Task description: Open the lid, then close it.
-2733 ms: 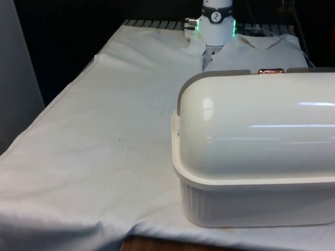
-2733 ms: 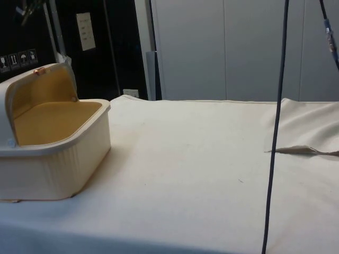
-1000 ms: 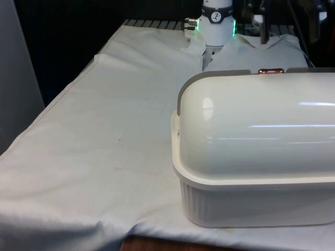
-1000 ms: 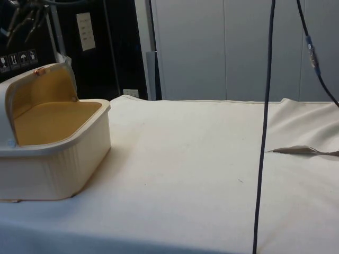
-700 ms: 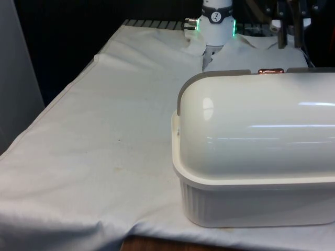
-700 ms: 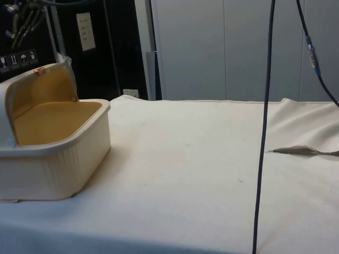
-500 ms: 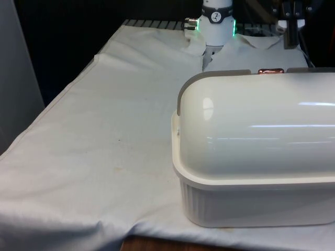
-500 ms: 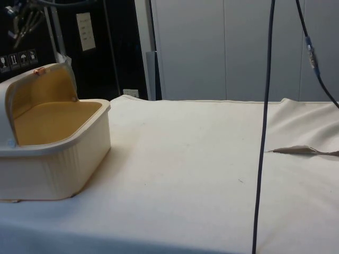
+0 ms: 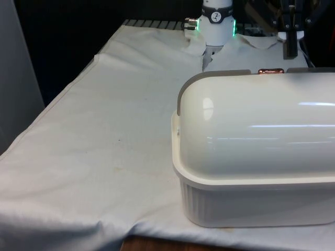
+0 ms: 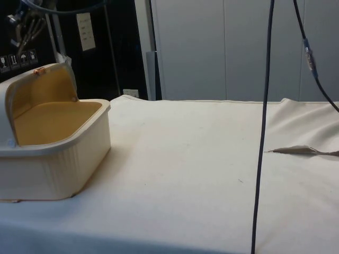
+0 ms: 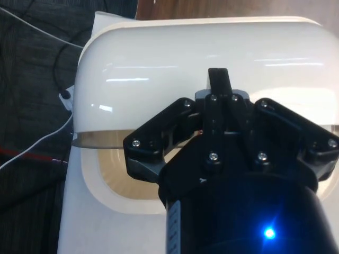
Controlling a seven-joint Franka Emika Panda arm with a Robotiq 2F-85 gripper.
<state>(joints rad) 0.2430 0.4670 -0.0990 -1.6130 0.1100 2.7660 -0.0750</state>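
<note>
A cream bread box [image 9: 251, 204] stands at the table's near end on the front view's right. Its rounded lid [image 9: 256, 130] is rolled back, so the tan inside [image 10: 53, 121] lies open in the side view. A small copper handle [image 9: 270, 71] sits on the lid's top edge [image 10: 38, 70]. My black gripper [image 9: 290, 46] hangs just behind the box, a little above the handle and to its right in the front view, touching nothing. From the wrist, the fingertips [image 11: 218, 79] lie together over the lid [image 11: 159, 58], shut on nothing.
The white cloth [image 9: 115, 120] covers the table, with open room on the front view's left. A dark cable [image 10: 263, 127] hangs down in front of the side camera. A fold of cloth [image 10: 302, 150] lies at the side view's right.
My gripper has come into the front view from above and moved down, nearer the copper handle. The bread box and its lid have not moved.
</note>
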